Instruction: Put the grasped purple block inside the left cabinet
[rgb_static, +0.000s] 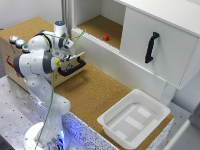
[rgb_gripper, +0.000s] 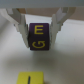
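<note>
Purple block (rgb_gripper: 39, 38), lettered cube, between open fingers, not yet gripped

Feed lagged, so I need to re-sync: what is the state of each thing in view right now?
Tool: closing on purple block.
Purple block: between the fingers, not yet gripped, letters E and G showing.
Left cabinet: open, red block inside.
Red block: resting on the cabinet floor.
Door: closed.
Drawer: partly pulled out.
Bin: upright, nothing in it.
Yellow block: lying below the purple block.

White jointed Panda arm (rgb_static: 37, 62) bent at the elbow, pale two-fingered gripper (rgb_gripper: 40, 34) closing around a purple lettered block (rgb_gripper: 39, 37).
</note>
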